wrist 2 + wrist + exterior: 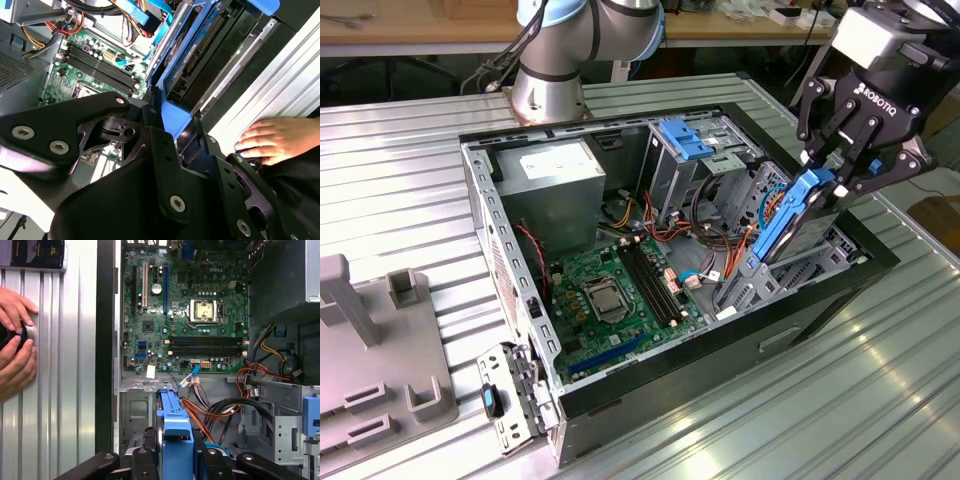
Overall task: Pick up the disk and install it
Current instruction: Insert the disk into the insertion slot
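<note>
The disk (788, 222), a grey drive in a bright blue carrier, hangs on edge and tilted over the drive bay (760, 275) at the exterior view's right end of the open computer case. My gripper (840, 178) is shut on its upper end, one black finger on each side. In the first wrist view the carrier's blue end (175, 432) sits between the fingers (145, 462), above the bay's metal frame. In the second wrist view the disk (197, 52) reaches away from the gripper toward the bay, its lower end inside the case.
The case (520, 330) lies open with the motherboard (610, 295), power supply (555, 175), loose cables (210, 410) and a light-blue bracket (685, 138). A person's hands (15, 347) rest on the ribbed table beside the case. A grey fixture (380, 360) stands at the exterior view's left.
</note>
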Robot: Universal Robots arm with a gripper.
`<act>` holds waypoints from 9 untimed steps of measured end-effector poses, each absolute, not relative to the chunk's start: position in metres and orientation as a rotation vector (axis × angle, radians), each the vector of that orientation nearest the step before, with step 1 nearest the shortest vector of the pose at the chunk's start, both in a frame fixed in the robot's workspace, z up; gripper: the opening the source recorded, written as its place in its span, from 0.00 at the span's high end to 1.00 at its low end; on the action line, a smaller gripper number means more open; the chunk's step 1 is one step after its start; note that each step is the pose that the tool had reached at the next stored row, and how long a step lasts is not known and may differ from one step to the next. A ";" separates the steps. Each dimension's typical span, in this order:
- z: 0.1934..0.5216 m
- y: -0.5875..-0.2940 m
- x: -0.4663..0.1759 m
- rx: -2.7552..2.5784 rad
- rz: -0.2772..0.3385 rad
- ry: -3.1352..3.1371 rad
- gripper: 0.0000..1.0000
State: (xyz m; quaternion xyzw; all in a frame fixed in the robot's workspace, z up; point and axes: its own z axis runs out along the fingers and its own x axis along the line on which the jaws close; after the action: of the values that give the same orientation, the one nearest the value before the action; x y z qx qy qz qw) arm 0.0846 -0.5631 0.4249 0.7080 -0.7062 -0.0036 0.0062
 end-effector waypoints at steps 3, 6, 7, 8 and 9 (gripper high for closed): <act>0.423 -0.563 0.085 2.215 -0.011 -2.210 0.63; 0.422 -0.563 0.085 2.215 -0.011 -2.210 0.63; 0.421 -0.563 0.085 2.215 -0.011 -2.210 0.63; 0.420 -0.563 0.085 2.215 -0.011 -2.210 0.63; 0.420 -0.563 0.085 2.215 -0.011 -2.210 0.63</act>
State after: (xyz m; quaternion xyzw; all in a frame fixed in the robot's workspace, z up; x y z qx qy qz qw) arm 0.0846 -0.5631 0.4200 0.7079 -0.7062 -0.0036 0.0062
